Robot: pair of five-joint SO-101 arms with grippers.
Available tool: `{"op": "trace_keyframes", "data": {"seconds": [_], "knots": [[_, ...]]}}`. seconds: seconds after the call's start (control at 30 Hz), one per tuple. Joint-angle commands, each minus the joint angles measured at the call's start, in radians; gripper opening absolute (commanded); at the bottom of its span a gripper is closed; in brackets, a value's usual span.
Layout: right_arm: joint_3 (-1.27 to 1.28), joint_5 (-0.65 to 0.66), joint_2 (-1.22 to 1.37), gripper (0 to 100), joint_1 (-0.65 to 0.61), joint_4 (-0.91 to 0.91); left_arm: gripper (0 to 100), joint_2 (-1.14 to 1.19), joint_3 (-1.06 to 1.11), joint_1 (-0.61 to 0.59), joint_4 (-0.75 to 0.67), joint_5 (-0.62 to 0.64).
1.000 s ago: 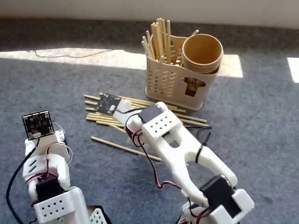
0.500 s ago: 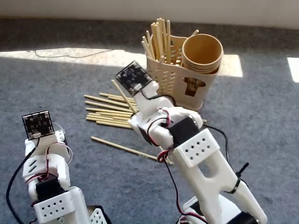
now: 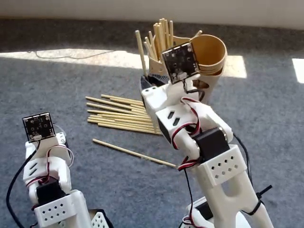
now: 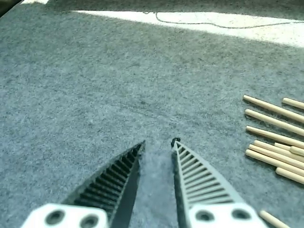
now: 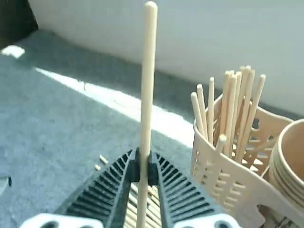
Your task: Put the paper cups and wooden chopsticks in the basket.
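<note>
Bright sunlight strip (image 3: 71, 58) across far carpet (image 3: 266, 128), foreground softly shaded

Table (image 3: 57, 90) had a grey carpet-like cover. A sunlit strip (image 3: 42, 59) ran across its far side, with a thin dark wire (image 4: 223, 26) lying loose along it. A plain white wall (image 3: 71, 8) stood behind the far edge.

Left pincer (image 4: 158, 142) sits over grey carpet (image 4: 95, 71), jaws slightly parted. Loose wooden chopsticks (image 4: 278, 151) lie flat on the carpet beside it. Sunlit strip (image 4: 213, 21) lies beyond.
</note>
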Motion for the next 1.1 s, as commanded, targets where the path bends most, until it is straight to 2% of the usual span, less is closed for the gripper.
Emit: {"op": "trace_keyframes", "data": {"seconds": [0.0, 0.1, 0.27, 0.53, 0.8, 1.07], "knots": [[-0.005, -0.077, -0.044, 0.6, 0.015, -0.125, 11, -0.008, -0.016, -0.007, -0.023, 0.006], [-0.004, -0.107, -0.042, 0.6, 0.030, -0.239, 11, -0.008, -0.016, -0.007, -0.023, 0.006], [-0.001, -0.106, -0.024, 0.5, 0.137, -0.473, 11, -0.008, -0.016, -0.007, -0.023, 0.006], [-0.008, -0.104, 0.136, 0.5, 0.271, -0.743, 11, -0.008, -0.016, -0.007, -0.023, 0.006], [-0.008, -0.104, 0.260, 0.5, 0.323, -0.894, 11, -0.008, -0.016, -0.007, -0.023, 0.006], [-0.002, -0.103, 0.394, 0.6, 0.334, -0.908, 11, -0.008, -0.016, -0.007, -0.023, 0.006]]}}
